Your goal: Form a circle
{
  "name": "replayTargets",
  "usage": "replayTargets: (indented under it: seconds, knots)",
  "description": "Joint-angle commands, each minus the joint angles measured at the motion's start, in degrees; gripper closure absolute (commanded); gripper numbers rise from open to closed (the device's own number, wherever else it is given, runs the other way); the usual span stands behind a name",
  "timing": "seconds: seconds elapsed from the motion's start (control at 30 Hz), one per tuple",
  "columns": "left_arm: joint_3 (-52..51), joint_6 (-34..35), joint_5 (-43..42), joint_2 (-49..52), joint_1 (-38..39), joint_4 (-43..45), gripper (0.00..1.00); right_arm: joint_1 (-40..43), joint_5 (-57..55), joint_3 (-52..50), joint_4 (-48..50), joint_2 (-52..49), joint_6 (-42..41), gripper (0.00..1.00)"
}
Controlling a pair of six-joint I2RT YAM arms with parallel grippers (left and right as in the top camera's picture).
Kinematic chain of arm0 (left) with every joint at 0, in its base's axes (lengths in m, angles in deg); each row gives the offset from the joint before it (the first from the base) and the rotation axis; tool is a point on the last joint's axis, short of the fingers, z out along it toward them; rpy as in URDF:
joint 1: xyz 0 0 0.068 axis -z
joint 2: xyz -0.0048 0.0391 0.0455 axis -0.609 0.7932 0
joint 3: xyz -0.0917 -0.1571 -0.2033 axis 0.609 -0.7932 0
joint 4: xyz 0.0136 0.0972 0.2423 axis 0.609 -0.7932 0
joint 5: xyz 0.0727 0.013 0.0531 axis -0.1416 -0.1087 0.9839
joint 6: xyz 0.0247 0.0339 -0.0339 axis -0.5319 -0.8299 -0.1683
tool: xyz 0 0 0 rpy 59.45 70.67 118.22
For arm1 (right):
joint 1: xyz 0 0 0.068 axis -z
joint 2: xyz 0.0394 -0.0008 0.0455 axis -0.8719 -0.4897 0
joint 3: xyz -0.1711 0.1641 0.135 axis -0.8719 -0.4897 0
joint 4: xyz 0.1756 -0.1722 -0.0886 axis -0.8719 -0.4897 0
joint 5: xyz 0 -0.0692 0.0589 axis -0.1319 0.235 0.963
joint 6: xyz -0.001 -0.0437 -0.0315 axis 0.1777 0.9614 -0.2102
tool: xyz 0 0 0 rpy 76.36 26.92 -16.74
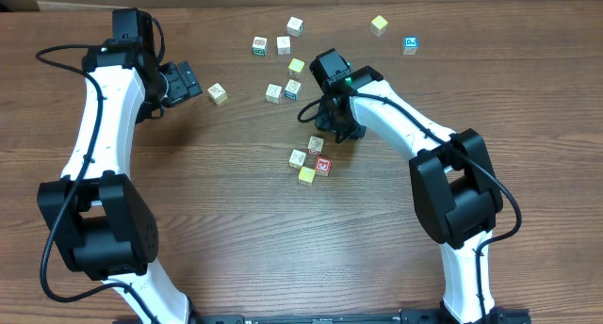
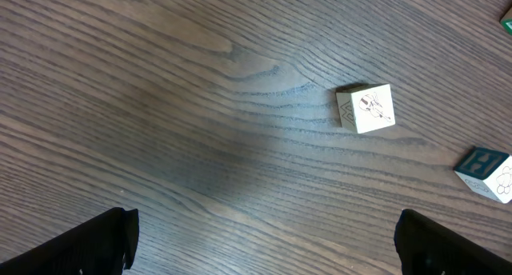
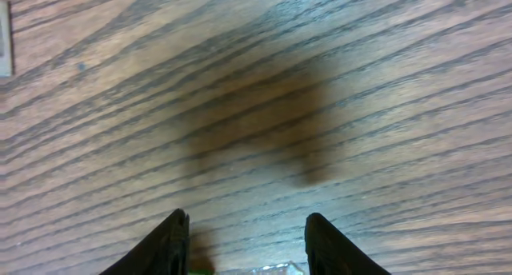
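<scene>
The circle is a tight cluster of small letter cubes in the overhead view: two whitish ones (image 1: 316, 145) (image 1: 298, 157), a red-printed one (image 1: 322, 166) and a yellow one (image 1: 306, 175). My right gripper (image 1: 344, 131) (image 3: 246, 219) hovers just up and right of it. Deep between its fingers (image 3: 172, 243) a cube's whitish and green edge (image 3: 276, 268) shows, mostly cut off by the frame. My left gripper (image 1: 186, 82) (image 2: 264, 227) is wide open at the upper left, and a whitish picture cube (image 1: 218, 93) (image 2: 366, 108) lies ahead of it, apart from the jaws.
Several loose cubes are scattered at the back: near the middle (image 1: 283, 44), a yellow one (image 1: 379, 24) and a blue one (image 1: 411, 45) to the right. A teal-lettered cube (image 2: 486, 173) lies at the left wrist view's right edge. A white cube edge (image 3: 4, 35) shows at the right wrist view's left.
</scene>
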Motion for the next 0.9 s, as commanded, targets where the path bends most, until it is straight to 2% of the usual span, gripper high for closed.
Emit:
replayTargets:
  seconds: [0.0,0.23,0.87]
  knots:
    - [0.9,0.5,-0.4,0.4,0.2,0.2,0.0,0.0,1.5,-0.3,0.4,1.4,0.0,0.56]
    - [0.9,0.5,-0.4,0.4,0.2,0.2,0.01,0.0,5.4,-0.3,0.2,1.4,0.0,0.56]
    - [0.9,0.5,-0.4,0.4,0.2,0.2,0.01,-0.3,5.3,-0.3,-1.3,1.4,0.0,0.51]
